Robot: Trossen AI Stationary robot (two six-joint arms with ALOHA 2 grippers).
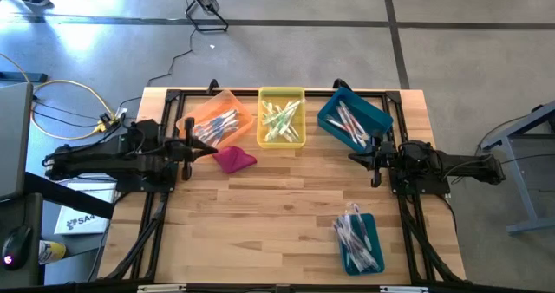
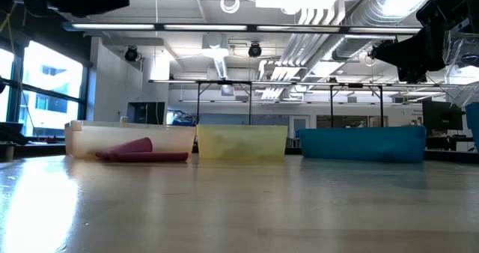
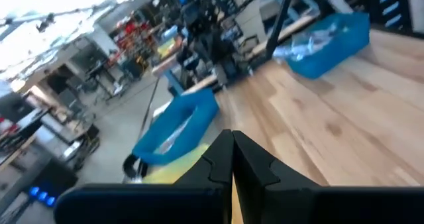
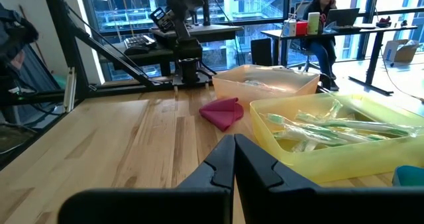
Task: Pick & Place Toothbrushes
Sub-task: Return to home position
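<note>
A: Entry one, left gripper [image 3: 232, 139]. Closed tip to tip, empty. At the left side of the table [image 1: 286, 198], just beside the magenta cloth [image 1: 234, 160] and the near corner of the orange bin [image 1: 204, 106].

B: Noted. Entry two, right gripper [image 4: 234, 142]. Likewise closed tight, nothing held. At the right side, just on the near side of the far blue bin [image 1: 368, 104].

A: Entry three, toothbrushes [image 1: 281, 118]. All binned, by the look of it. Lots in the orange bin, the yellow bin [image 1: 282, 91], the far blue bin, and the near blue bin [image 1: 364, 270] at near right. None seen loose on the table.

B: Step in hand, as judged: return to home. Recommended handling: keep both grippers closed (seemingly nothing left to carry). Lift before pulling back, to clear the bin rims and avoid dragging the cloth.

A: Also: retract each arm toward its own side, slowly, without crossing the middle. Leave the bins unnudged.
</note>
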